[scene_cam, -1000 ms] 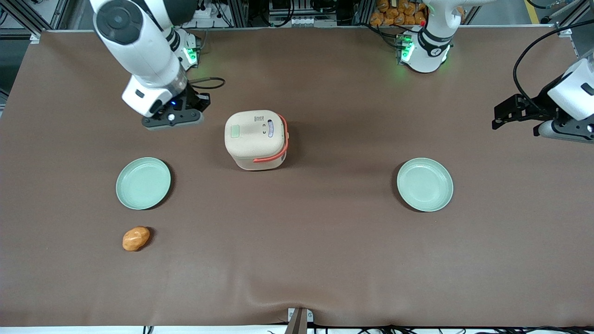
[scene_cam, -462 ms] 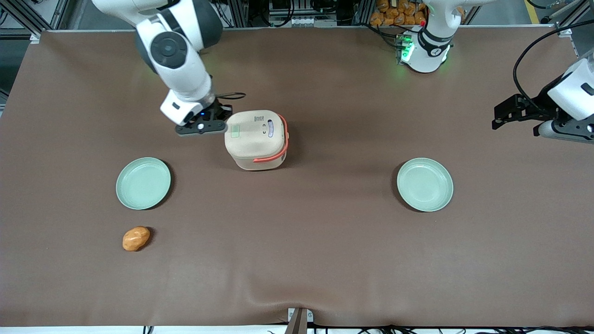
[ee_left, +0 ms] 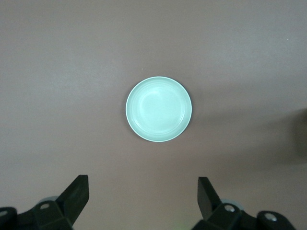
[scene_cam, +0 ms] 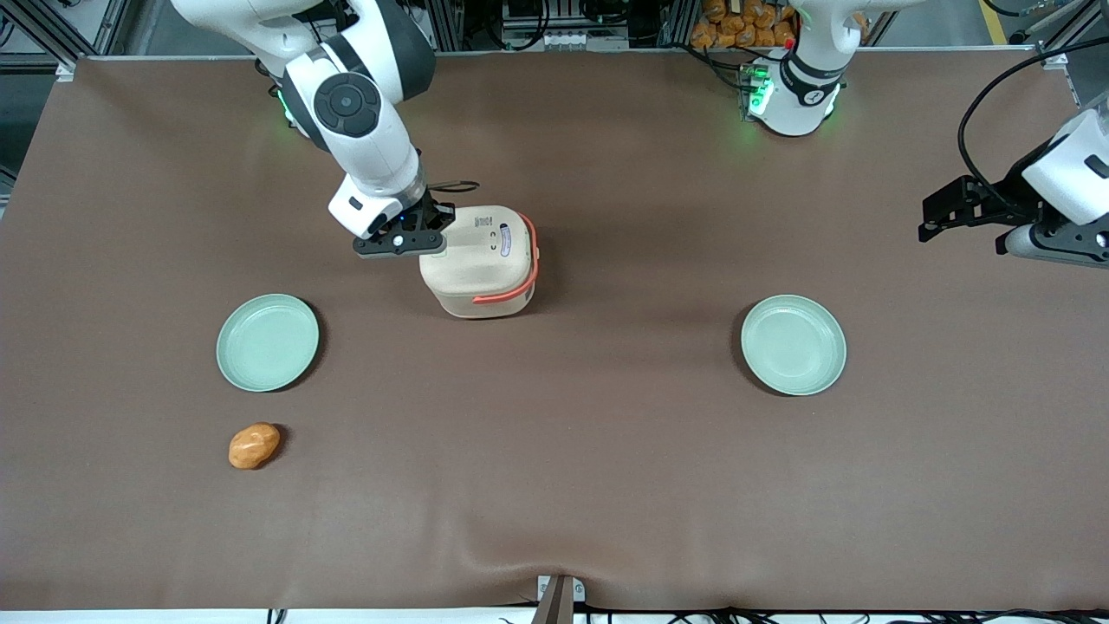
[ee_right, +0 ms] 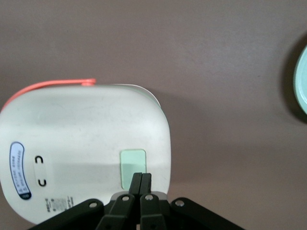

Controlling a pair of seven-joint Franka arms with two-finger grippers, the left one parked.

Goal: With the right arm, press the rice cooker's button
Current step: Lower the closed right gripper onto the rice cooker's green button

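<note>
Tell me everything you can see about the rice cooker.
The rice cooker is a small beige rounded cube, matte like plastic, standing upright mid-table with its domed lid shut. A salmon-orange bail handle lies folded down around it. The lid carries a pale green button, a bluish-white oval label and small dark marks. The gripper, fingers shut, sits over the button.

Robotics lab, plainly. Broad bench (scene_cam: pixel 606 485) under a brown mat, white arm bases (scene_cam: pixel 793 95) bolted at its farther edge with green status lights glowing. Aluminium framing (scene_cam: pixel 450 22), power strips and loose cables crowding the background. Black cable (scene_cam: pixel 983 104) looping toward the parked arm's end. No home fittings anywhere.
</note>
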